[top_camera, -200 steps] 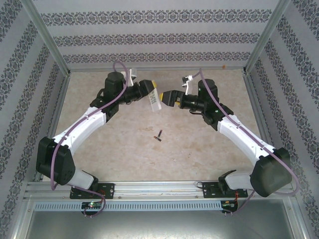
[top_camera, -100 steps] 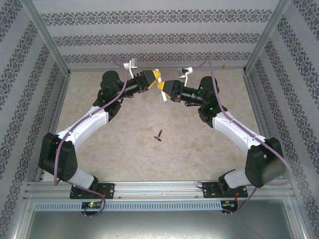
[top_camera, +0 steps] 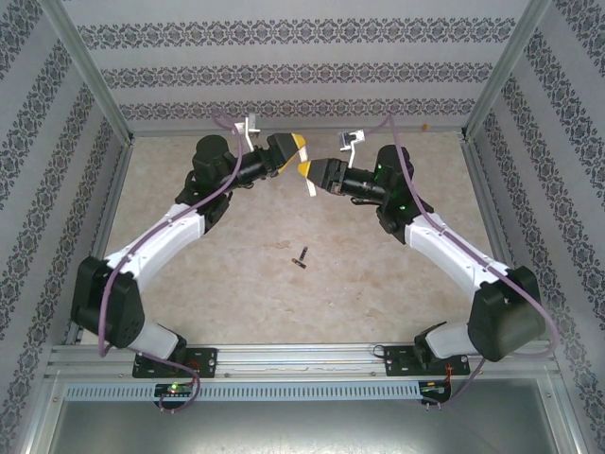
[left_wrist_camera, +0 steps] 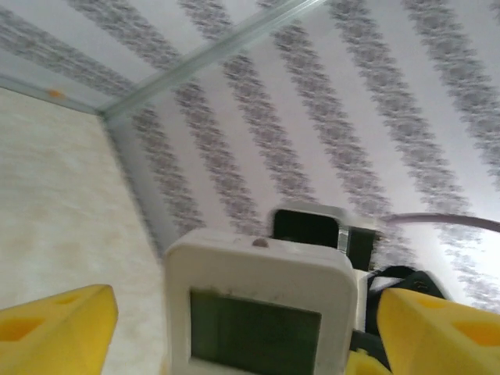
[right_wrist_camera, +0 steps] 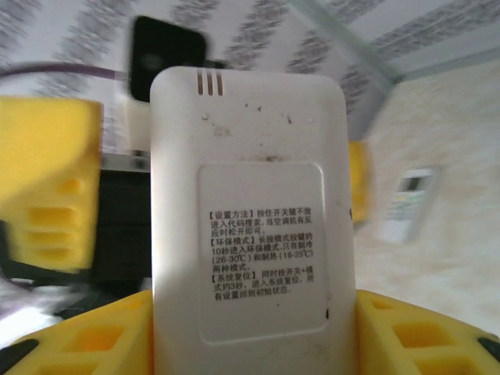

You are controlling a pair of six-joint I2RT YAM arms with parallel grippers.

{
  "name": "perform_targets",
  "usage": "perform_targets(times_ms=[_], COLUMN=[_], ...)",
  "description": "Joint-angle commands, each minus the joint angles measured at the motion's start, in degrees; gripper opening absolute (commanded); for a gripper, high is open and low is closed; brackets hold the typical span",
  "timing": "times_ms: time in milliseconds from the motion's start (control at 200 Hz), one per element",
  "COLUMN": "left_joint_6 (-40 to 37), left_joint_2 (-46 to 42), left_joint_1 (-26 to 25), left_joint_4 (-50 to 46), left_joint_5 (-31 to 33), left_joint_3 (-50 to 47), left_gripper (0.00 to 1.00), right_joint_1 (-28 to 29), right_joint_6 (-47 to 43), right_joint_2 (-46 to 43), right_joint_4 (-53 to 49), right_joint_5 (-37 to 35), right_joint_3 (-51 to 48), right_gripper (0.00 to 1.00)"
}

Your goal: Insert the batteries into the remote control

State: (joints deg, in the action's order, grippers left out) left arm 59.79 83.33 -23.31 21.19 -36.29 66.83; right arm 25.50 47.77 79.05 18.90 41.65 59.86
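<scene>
The right tool (right_wrist_camera: 254,344) clamps the remote (right_wrist_camera: 254,195) by its lower end, and the remote's long axis rises out of the yellow pads (right_wrist_camera: 422,336). It is smooth white plastic with rounded corners and a printed back label. The left tool (left_wrist_camera: 246,336) is spread wide around its grey screen end, not touching. The batteries (top_camera: 301,257), small and dark, lie on the mottled bench (top_camera: 217,274), well apart from the remote.

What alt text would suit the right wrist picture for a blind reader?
The back of a white remote, bearing a Chinese label, stands gripped between the right hand's yellow fingers. A second remote lies on the beige table behind.
</scene>
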Motion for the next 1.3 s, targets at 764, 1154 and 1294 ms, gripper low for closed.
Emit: perform_targets(times_ms=[764,1154,1294], left_joint_6=[-11.21,-25.14,-22.81], left_joint_2=[3.39,-2.39,-2.27], left_joint_1=[-3.02,-0.78,-0.86], left_joint_4=[-15.52,1.61,3.66], left_joint_5=[-1.25,7.23,7.09], left_joint_3=[4.46,-5.24,-5.49], left_gripper=[0.09,0.03,0.02], right_joint_1=[10.15,-0.36,2.54], right_joint_6=[-39.29,11.89,17.56], right_joint_2=[-2.22,-6.80,-4.07], right_joint_4=[-23.85,-15.37,-7.19], right_joint_5=[-31.40,-19.67,-15.24], right_joint_3=[5.97,-4.51,-5.80], right_gripper=[0.57,0.81,0.82])
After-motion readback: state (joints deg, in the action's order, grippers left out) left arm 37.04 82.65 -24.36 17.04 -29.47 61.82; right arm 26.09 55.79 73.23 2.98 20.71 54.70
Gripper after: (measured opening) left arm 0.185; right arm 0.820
